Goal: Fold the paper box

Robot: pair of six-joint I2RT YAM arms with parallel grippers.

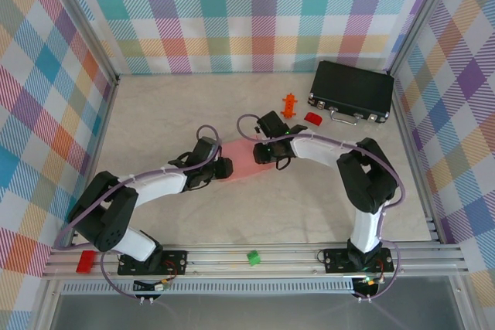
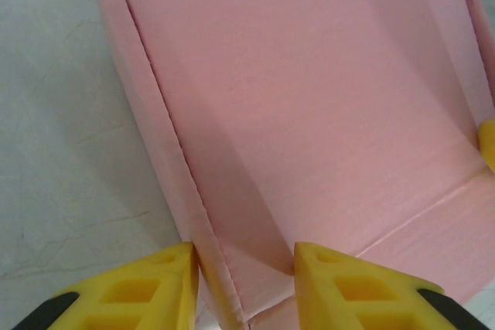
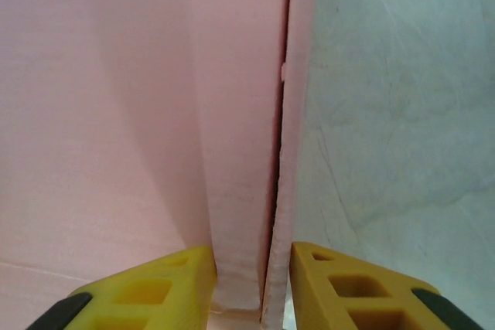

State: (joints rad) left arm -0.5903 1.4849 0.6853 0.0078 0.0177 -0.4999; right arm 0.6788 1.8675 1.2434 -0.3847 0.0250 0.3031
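The salmon-pink paper box [image 1: 244, 161] lies on the table between my two grippers. In the left wrist view the paper box [image 2: 325, 98] shows a flat panel with a raised, folded-over side wall along its left edge. My left gripper [image 2: 244, 256] straddles that wall, one yellow finger [image 2: 147, 287] outside and one inside, both touching the card. In the right wrist view my right gripper [image 3: 251, 260] straddles the doubled side wall on the right edge of the paper box [image 3: 116, 113]. From above, the left gripper [image 1: 223, 168] and right gripper [image 1: 267, 156] sit at opposite ends.
A black hard case [image 1: 352, 92] lies at the back right, with an orange piece [image 1: 290, 104] and a small red block [image 1: 313, 118] just off its front left corner. A green block [image 1: 253, 257] and a red block [image 1: 85, 260] rest on the front rail. Plaid walls enclose the table.
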